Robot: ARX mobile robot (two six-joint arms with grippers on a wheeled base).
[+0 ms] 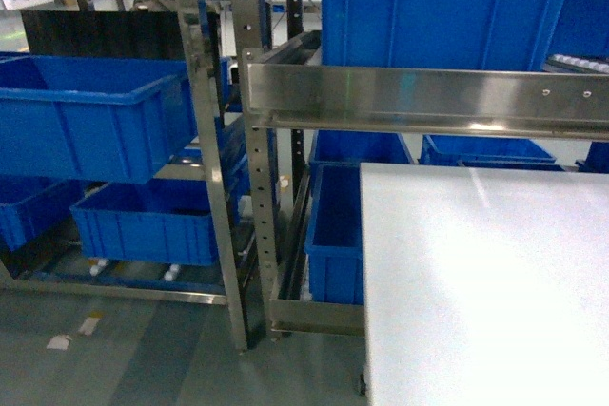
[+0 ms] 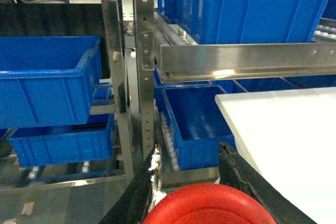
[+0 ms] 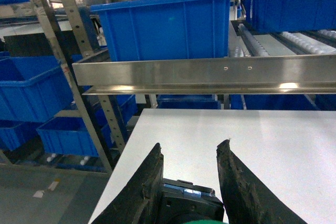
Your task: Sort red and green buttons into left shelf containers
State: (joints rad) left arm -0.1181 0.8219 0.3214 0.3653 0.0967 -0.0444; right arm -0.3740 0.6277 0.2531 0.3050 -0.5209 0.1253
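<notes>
The left end effector [image 2: 202,192] pinches the red button [image 2: 210,205] and the right end effector [image 3: 189,182] pinches the green button [image 3: 191,208], both short of the left shelf's blue bin [image 1: 86,116], so either could strike the steel upright [image 1: 205,140] and drop.

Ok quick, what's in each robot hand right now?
Left gripper: closed on the red button.
Right gripper: closed on the green button; only a sliver of its green cap shows.
</notes>
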